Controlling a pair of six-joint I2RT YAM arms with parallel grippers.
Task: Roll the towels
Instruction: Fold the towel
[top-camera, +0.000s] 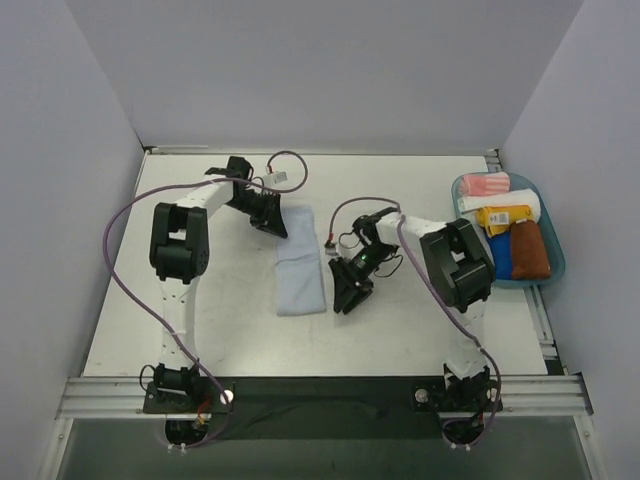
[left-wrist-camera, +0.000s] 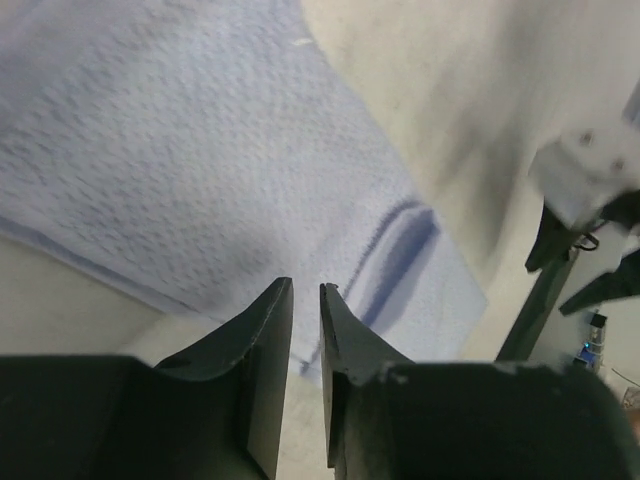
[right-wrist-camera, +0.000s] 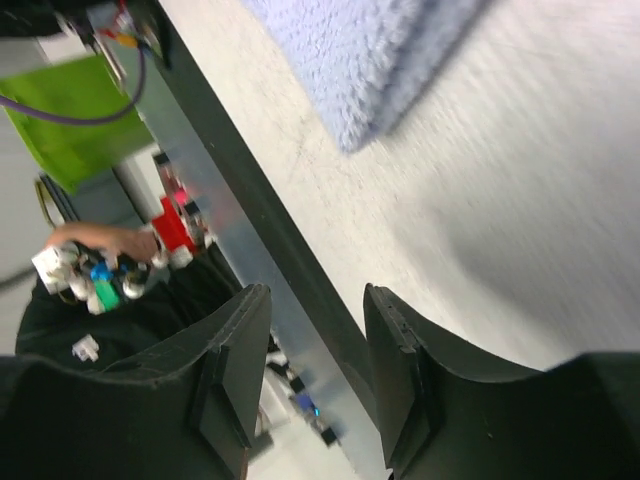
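Observation:
A pale light-blue towel (top-camera: 300, 262) lies flat on the table as a long folded strip, running from far to near. My left gripper (top-camera: 274, 222) hovers at its far left corner. In the left wrist view its jaws (left-wrist-camera: 306, 292) stand a narrow gap apart with nothing between them, and the towel (left-wrist-camera: 200, 150) is just beyond the tips. My right gripper (top-camera: 347, 296) is beside the towel's near right edge, apart from it. Its jaws (right-wrist-camera: 315, 295) are open and empty, and the towel's corner (right-wrist-camera: 370, 50) is above them. The rust-brown towel (top-camera: 530, 250) lies in the tray.
A blue-rimmed tray (top-camera: 556, 222) at the right edge also holds a pink-and-white striped cloth (top-camera: 485, 184), a white cloth (top-camera: 500, 203), a yellow cloth (top-camera: 503, 217) and a darker blue cloth (top-camera: 501, 256). The table's dark near rail (right-wrist-camera: 250, 170) runs well clear of the right gripper.

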